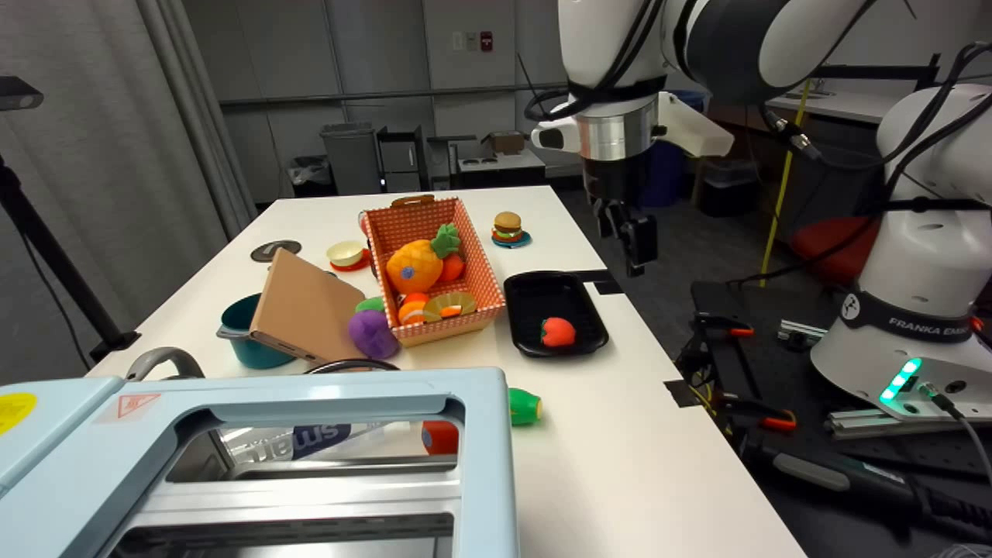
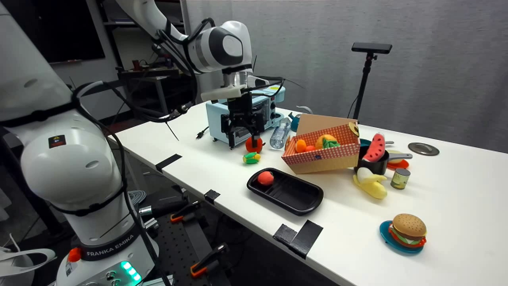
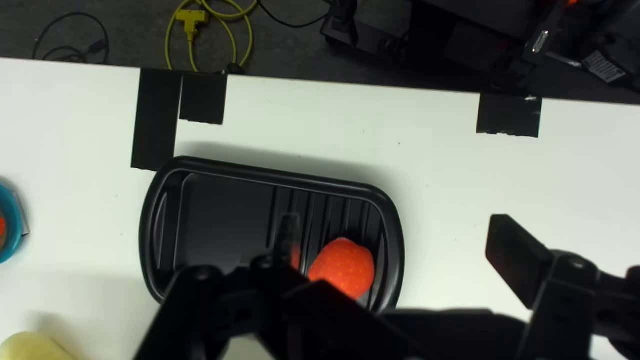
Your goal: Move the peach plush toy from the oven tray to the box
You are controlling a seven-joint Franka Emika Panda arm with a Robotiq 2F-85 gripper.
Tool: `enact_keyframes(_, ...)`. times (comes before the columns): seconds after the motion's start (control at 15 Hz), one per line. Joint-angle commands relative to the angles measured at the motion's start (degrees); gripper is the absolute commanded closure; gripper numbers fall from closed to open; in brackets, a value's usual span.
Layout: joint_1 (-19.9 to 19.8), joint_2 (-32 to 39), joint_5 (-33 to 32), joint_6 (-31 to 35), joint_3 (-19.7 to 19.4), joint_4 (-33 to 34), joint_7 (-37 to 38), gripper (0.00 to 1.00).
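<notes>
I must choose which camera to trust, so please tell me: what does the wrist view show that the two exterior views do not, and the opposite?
Only the wrist view: small pale specks on the peach plush toy.
Only the exterior views: the box, the plush pineapple inside it, and the light-blue toaster oven.
Shared by all: the peach plush toy lying near one end of the oven tray, the gripper, and black tape.

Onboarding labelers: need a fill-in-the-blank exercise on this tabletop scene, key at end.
The oven tray under the peach plush toy is coloured ____.
The end effector is ____, not shut.
Of the oven tray and the box, the ____ stands nearer the robot base.
The red slice with dark seeds is a toy ____.

Missing words: black; open; oven tray; watermelon.
</notes>
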Motion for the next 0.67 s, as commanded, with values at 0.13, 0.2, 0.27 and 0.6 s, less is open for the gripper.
enact_keyframes(0.13,-0.23,4.33,2.26,7.73,-1.87,-0.03,-2.11,0.01)
enact_keyframes(0.2,-0.28,4.97,2.25,9.3,-2.09,-0.28,-2.49,0.01)
enact_keyframes(0.27,-0.33,5.62,2.18,10.67,-2.26,-0.46,-2.83,0.0)
enact_keyframes(0.6,-0.89,10.28,1.32,20.0,-3.02,-2.21,-4.45,0.0)
